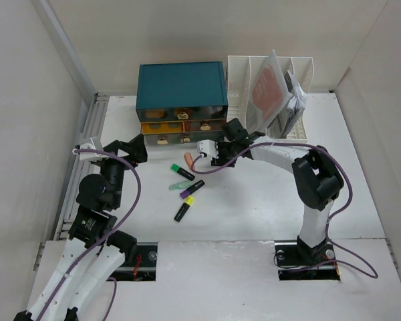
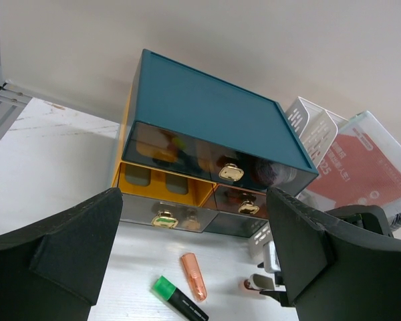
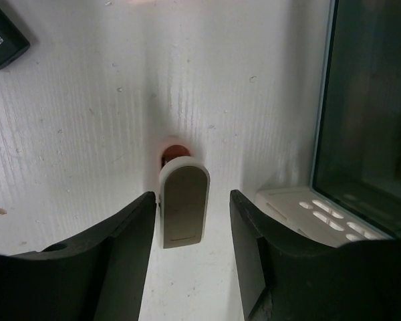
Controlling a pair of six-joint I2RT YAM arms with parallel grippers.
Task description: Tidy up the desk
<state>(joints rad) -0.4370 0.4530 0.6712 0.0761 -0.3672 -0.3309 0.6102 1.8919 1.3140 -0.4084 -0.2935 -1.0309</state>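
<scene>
Right hand straddles grey clip beside drawer box.

**Desk**: a large, flat, rectangular tabletop, matte white and level, lying beneath both grippers. Directly under the right gripper, whose fingers stand apart, the right wrist view shows a fine parallel grain, a few small specks and a soft shadow. Ahead and to the left of the left gripper, also spread wide, the top is bare and faintly scuffed as far as the back wall. Outboard of the left gripper the edge meets a grey rail. Between the two grippers the top carries a loose scatter of markers. Behind both grippers a seam crosses the surface; the near strip is possibly a separate board.
</scene>
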